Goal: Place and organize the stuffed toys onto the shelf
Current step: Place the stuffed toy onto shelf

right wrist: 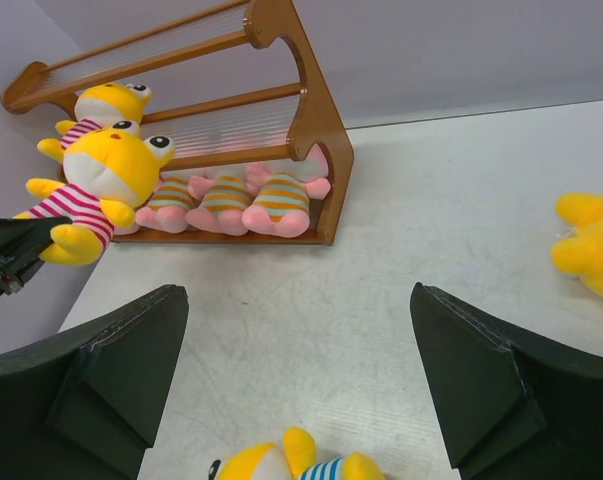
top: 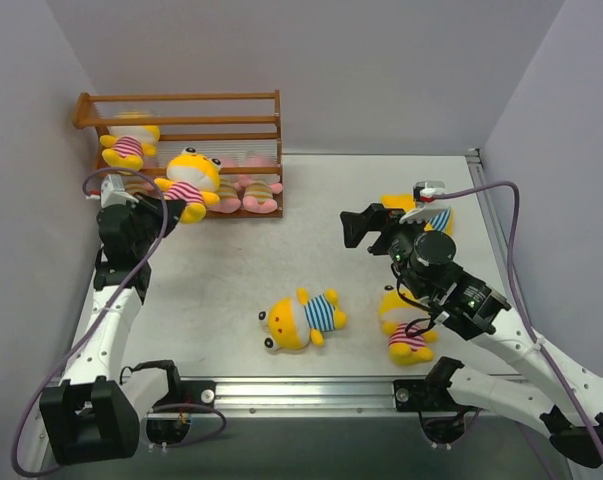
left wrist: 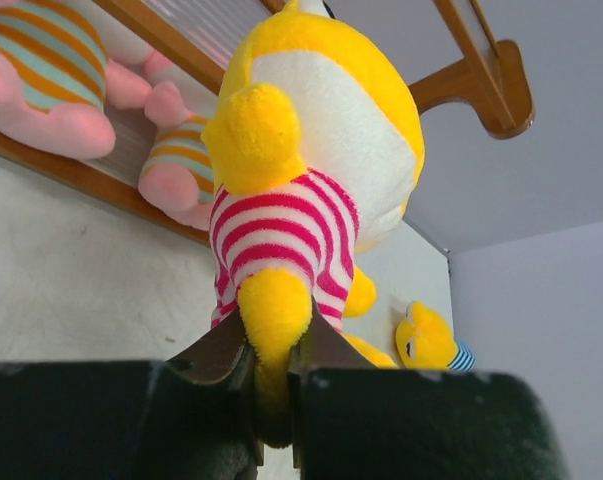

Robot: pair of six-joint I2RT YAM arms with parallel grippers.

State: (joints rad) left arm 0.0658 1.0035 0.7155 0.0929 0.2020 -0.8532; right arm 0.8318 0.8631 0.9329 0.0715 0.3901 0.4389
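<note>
By the shelf point(top: 181, 110), raised left end effector point(left wrist: 274, 342) clamps a yellow toy point(left wrist: 316, 130); right end effector point(right wrist: 296, 305) gapes wide.

Top view: high at the near edge, looking down over the whole surface point(top: 311, 220). Wrist views: raised, facing the shelf point(right wrist: 333, 170), which all three share.

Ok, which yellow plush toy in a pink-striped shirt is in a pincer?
The yellow plush toy before the orange-brown wooden shelf, leg clamped in the left pincer; one twin sits on the shelf, another on the table.
</note>
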